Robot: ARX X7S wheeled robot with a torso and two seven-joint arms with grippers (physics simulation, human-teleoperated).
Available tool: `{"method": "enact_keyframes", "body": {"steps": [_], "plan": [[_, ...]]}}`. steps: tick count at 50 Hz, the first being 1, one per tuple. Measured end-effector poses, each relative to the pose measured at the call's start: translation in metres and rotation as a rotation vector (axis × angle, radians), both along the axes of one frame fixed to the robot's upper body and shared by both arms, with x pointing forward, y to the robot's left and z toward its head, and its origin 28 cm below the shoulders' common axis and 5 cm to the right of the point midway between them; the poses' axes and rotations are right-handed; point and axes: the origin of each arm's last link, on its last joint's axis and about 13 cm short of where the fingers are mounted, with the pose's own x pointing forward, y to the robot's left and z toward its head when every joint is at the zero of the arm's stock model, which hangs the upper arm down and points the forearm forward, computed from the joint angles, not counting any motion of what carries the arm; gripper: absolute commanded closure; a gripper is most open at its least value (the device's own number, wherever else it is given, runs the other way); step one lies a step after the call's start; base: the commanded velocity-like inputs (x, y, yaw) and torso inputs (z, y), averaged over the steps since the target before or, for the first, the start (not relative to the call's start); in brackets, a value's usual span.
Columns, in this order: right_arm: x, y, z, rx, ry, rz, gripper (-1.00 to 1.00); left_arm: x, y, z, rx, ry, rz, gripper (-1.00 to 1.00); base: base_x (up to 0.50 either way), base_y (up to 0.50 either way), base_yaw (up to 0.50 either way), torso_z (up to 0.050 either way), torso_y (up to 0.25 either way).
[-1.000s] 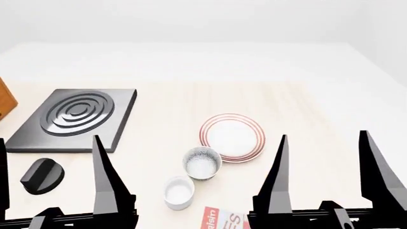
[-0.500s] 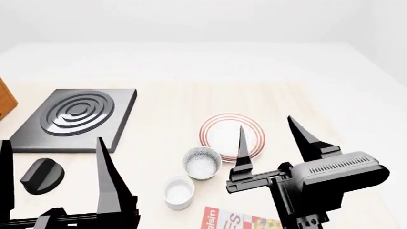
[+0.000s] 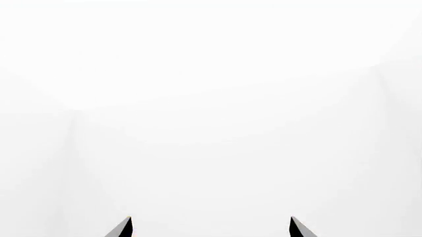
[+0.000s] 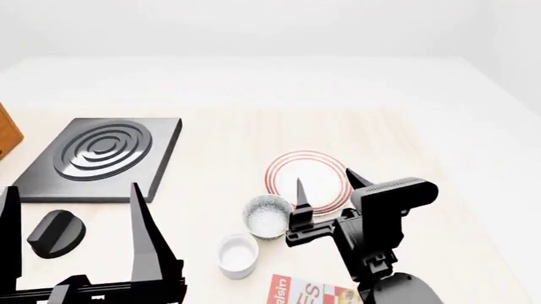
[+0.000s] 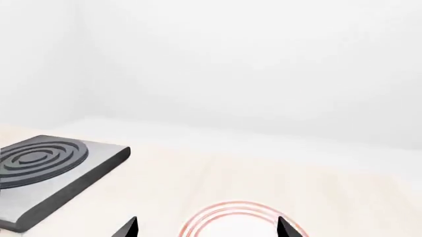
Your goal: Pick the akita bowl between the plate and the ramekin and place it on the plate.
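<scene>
The small grey-speckled akita bowl point(image 4: 268, 216) sits on the pale wooden table point(image 4: 220, 152), between the flat white red-ringed plate point(image 4: 310, 181) and the plain glossy white ramekin point(image 4: 237, 254). The black right gripper point(image 4: 325, 193) hovers just beside the bowl over the plate's near edge, its jaws spread apart and empty. The left gripper point(image 4: 72, 212) hangs well apart, likewise spread.

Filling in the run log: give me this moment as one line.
phase: approach | right pincer: open, above plate edge beside akita bowl | left pincer: open, idle | bowl: on table, unheld
</scene>
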Motion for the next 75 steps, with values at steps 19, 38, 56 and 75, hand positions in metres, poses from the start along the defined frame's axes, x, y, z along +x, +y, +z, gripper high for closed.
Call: {"method": "enact_keyframes", "body": {"steps": [19,38,56,75], "plan": [[0.026,0.005,-0.015,0.037,0.117,0.006,-1.0,0.001,-0.001,-0.002,0.007,0.006,-0.003,-1.0,0.0,0.0,0.0,0.0,0.0],[0.037,0.013,-0.024,0.099,0.234,0.015,-1.0,0.001,0.0,-0.003,0.009,0.011,-0.003,-1.0,0.0,0.0,0.0,0.0,0.0],[0.044,0.021,-0.034,0.134,0.303,0.021,-1.0,0.001,0.0,-0.005,0.009,0.016,-0.001,-1.0,0.0,0.0,0.0,0.0,0.0],[0.051,0.027,-0.049,0.157,0.367,0.007,-1.0,0.0,0.0,-0.006,0.008,0.02,-0.002,-1.0,0.0,0.0,0.0,0.0,0.0]]}}
